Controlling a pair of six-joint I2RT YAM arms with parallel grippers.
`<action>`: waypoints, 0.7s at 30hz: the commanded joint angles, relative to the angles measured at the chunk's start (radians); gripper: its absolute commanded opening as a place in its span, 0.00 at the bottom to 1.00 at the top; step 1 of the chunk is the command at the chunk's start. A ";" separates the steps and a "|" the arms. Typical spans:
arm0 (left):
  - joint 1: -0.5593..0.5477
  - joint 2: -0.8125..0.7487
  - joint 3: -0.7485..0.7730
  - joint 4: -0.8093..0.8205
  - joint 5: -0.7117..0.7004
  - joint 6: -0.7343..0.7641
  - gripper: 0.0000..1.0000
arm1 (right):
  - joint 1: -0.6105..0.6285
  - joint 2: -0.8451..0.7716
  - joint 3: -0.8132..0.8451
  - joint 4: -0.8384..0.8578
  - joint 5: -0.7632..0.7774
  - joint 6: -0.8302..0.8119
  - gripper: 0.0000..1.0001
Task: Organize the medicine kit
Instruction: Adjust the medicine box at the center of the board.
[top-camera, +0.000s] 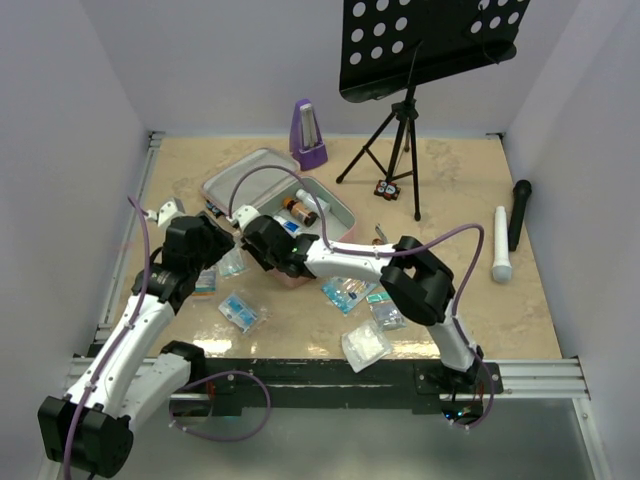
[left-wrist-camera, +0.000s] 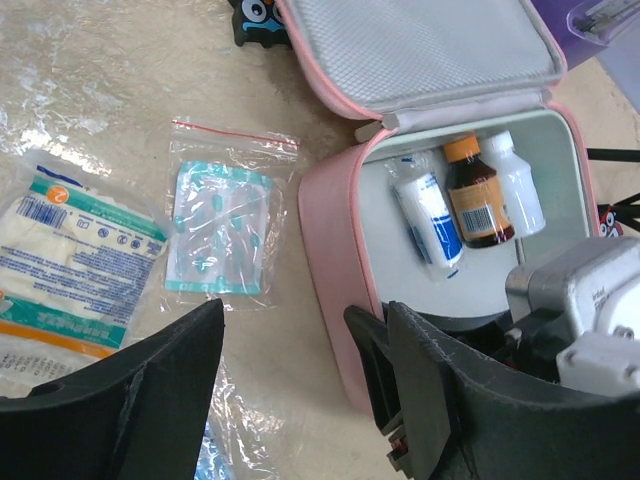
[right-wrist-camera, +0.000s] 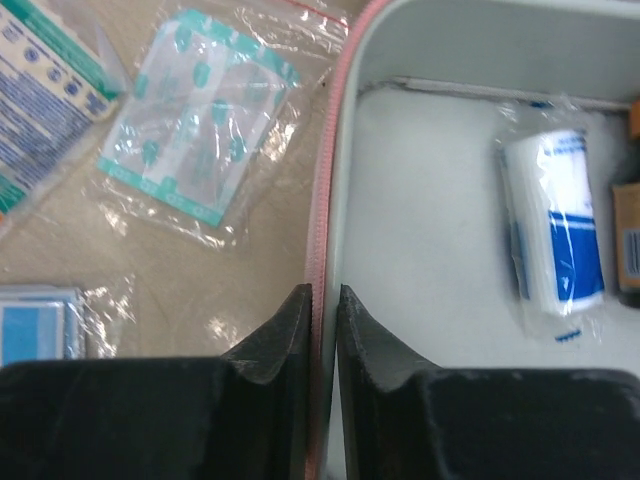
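The right end effector (right-wrist-camera: 323, 295) is clenched on the medicine kit (right-wrist-camera: 325, 150), a pink square soft-sided zip case with a grey lining. One black finger (right-wrist-camera: 285, 335) sits outside the zip-edged wall and the other (right-wrist-camera: 370, 345) inside it, so the wall is pinched between them. Just past that grip, on the kit's floor, lies a white roll with blue print in clear wrap (right-wrist-camera: 555, 225). Next to it stand-ins for the rest of the contents lie side by side: a brown bottle with an orange cap (left-wrist-camera: 477, 195) and a white plastic bottle (left-wrist-camera: 518, 180).

The left end effector (left-wrist-camera: 305, 315) is released, its jaws spread wide and holding nothing. The kit's near corner shows between its fingers; I cannot tell whether either finger touches it.

The kit lies open in the middle of the beige bench (top-camera: 480, 180), its mesh-lined lid folded back towards the far side. Just beside its wall on the bench is a clear zip bag of teal-printed plasters (left-wrist-camera: 220, 230), and beyond that a white gauze packet with blue and teal print (left-wrist-camera: 75, 265). More small clear packets are scattered near the front edge. Behind the kit stands a purple pyramid metronome (top-camera: 307, 135), with a black music stand on a tripod (top-camera: 410, 50) to its right.
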 joint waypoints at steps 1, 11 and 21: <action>0.012 0.007 0.010 0.042 0.028 -0.003 0.71 | 0.025 -0.092 -0.055 0.041 0.049 -0.104 0.14; 0.013 0.013 -0.006 0.058 0.048 0.001 0.71 | 0.071 -0.210 -0.244 0.106 0.069 -0.177 0.10; 0.013 0.016 -0.032 0.078 0.064 0.007 0.70 | 0.167 -0.286 -0.408 0.184 0.127 -0.277 0.13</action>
